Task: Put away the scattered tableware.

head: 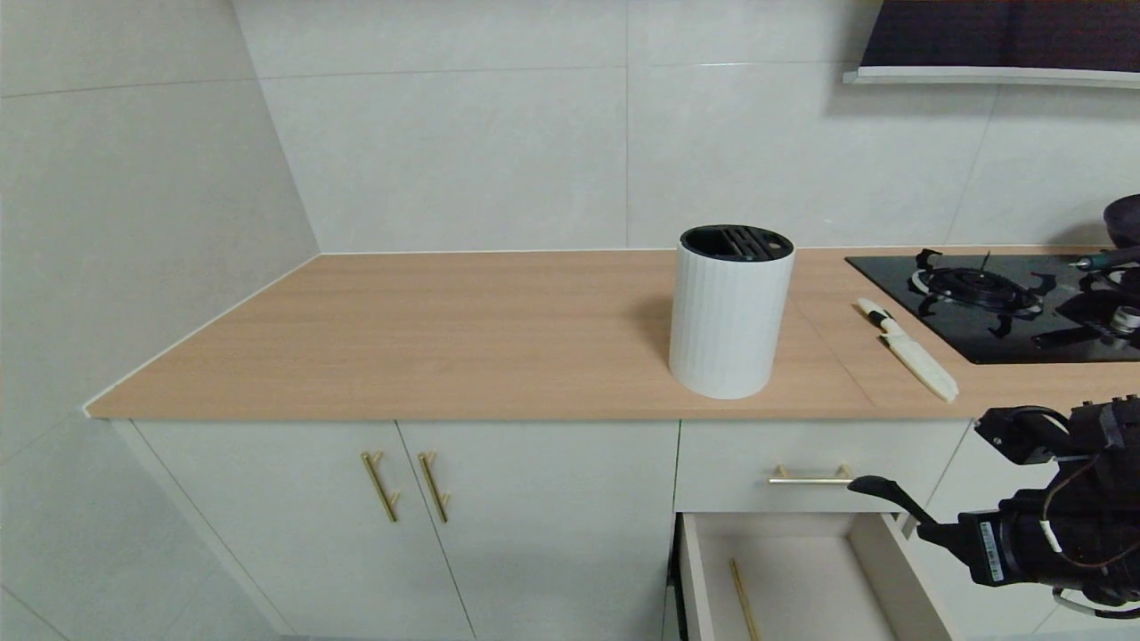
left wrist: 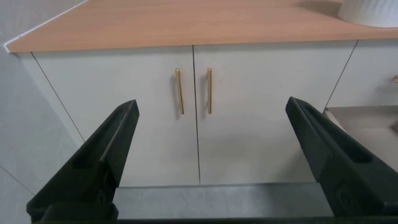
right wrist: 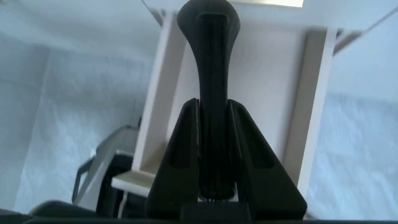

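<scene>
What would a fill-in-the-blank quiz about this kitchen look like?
1. The white holder stands on the wooden ____.
2. The knife lies between that holder and the ____.
3. The drawer with a chopstick inside is pulled ____.
4. The right pincer is shut on a utensil coloured ____.

Missing words: countertop; stove; open; black.

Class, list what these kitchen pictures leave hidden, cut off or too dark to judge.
- Holder: head view, slots too dark to see inside.
- Drawer: the head view's bottom edge cuts it off; in the right wrist view the right hand covers its middle.
- Wooden stick: its near end runs off the same edge.
- Dark pan: cut by the right edge.
</scene>
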Available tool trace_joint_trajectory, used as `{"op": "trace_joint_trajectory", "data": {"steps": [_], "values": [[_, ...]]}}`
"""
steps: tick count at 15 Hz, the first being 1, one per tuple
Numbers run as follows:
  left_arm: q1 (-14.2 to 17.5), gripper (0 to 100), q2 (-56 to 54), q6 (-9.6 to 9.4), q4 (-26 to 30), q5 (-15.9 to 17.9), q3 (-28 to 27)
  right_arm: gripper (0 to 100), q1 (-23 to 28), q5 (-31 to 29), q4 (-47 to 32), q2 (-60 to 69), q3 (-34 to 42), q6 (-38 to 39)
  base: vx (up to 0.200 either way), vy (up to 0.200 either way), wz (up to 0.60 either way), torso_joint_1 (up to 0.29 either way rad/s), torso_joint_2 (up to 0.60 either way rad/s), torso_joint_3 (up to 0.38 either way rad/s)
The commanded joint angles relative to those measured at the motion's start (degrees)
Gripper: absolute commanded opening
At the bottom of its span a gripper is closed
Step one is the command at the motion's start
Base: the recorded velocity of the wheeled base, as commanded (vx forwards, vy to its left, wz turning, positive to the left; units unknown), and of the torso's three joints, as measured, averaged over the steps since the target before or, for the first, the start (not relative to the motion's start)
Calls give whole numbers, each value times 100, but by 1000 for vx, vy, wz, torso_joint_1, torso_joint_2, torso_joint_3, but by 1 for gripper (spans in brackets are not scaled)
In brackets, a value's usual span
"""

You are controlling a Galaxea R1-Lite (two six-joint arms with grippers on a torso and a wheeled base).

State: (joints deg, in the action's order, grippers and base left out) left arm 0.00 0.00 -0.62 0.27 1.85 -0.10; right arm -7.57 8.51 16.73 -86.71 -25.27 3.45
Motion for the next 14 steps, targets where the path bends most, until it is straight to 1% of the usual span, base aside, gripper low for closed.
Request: {"op": "trace_joint_trajectory", "data": {"steps": [1, 4, 14], "values": [[0, 100, 9, 1, 0, -1, 1, 0, -34, 2, 103, -294, 40, -2, 0, 0, 0, -144, 330, 198], [0, 100, 0, 1, 0, -1, 1, 0, -52, 2, 331, -426, 136, -11, 0, 0, 0, -188, 452, 263], [0, 100, 9, 1, 0, -1, 1, 0, -78, -16, 569, -716, 268, -125, 0, 0, 0, -182, 477, 294]]}}
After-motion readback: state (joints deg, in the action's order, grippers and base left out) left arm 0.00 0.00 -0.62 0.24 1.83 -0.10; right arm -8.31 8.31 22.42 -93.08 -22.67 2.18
